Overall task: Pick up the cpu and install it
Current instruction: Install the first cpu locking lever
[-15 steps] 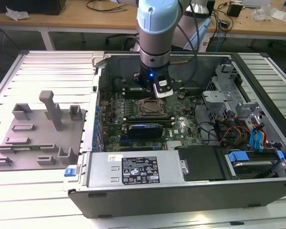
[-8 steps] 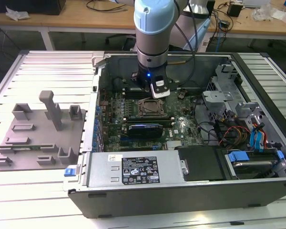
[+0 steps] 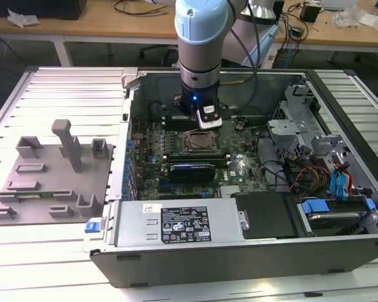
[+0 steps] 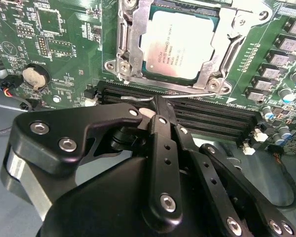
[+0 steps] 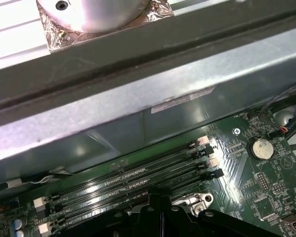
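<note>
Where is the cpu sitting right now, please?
In the second wrist view the cpu lies inside the metal socket frame on the green motherboard, right beside the black memory slots.

The computer case (image 3: 239, 261) is open on top, so the motherboard (image 3: 145, 138) can be reached from above. A metal bracket (image 4: 128, 54) frames the cpu (image 4: 180, 44) on all sides (its lever wire (image 4: 187, 93) lies along the memory-slot side). The case wall (image 5: 138, 98) rises just beside the memory slots (image 5: 128, 180). The drive cage (image 3: 290, 119) and cables (image 3: 302, 173) crowd the exterior view's right, and the power supply box (image 3: 132, 220) lines the case's near side.
</note>
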`<state>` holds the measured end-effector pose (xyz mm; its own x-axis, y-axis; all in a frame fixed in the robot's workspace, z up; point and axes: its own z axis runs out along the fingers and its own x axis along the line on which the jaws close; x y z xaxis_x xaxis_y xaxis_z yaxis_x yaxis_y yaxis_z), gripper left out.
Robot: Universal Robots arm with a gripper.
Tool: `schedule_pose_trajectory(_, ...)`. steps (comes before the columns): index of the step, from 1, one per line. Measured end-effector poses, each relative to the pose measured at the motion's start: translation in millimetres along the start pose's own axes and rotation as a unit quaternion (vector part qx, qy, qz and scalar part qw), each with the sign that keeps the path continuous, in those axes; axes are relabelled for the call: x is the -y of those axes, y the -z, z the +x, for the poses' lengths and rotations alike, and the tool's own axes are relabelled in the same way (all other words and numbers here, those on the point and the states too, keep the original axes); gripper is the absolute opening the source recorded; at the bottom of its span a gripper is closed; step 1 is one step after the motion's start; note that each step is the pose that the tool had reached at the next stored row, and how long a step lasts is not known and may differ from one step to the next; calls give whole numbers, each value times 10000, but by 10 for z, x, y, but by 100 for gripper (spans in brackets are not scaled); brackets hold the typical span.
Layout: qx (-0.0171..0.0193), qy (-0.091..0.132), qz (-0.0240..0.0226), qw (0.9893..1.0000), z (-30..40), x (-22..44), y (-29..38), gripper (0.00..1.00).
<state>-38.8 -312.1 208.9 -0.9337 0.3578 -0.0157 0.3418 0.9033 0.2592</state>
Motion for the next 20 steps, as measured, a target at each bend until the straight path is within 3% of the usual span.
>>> schedule_pose_trajectory(20, 71, -247, 16, 9997, 13, -14, -63, 11)
